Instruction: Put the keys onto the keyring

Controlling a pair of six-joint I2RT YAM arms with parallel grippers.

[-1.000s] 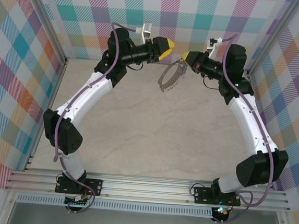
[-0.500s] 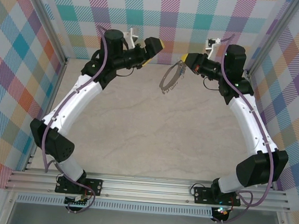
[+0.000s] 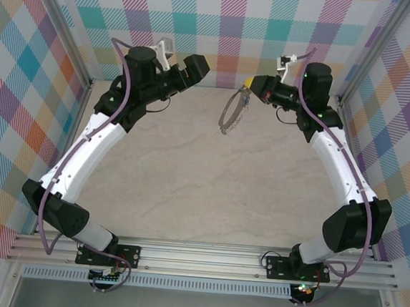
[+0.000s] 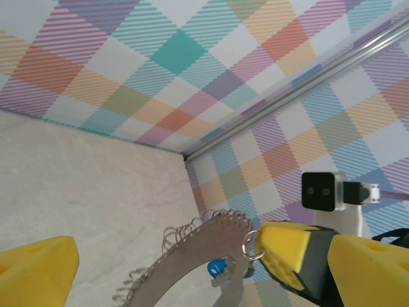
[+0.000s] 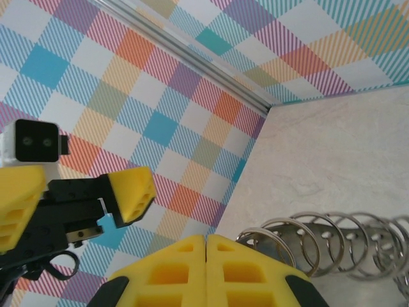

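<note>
Upper middle of the overhead view: the right tool (image 3: pixel 249 83), clamped shut, pinches the keyring (image 3: pixel 230 112), which hangs above the tabletop (image 3: pixel 202 189). To its left, the left tool (image 3: pixel 196 64) gapes wide, holds nothing and is apart from the ring. Low in the left wrist view, the blue key (image 4: pixel 217 265) rests against the ring and looks threaded. Best now: pinch firmly and draw the left tool clear of the coils. No readable writing.

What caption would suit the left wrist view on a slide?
The right gripper, jaws shut, holds the thin grey bumpy metal keyring, a tiny blue-headed key at its inner edge.
</note>
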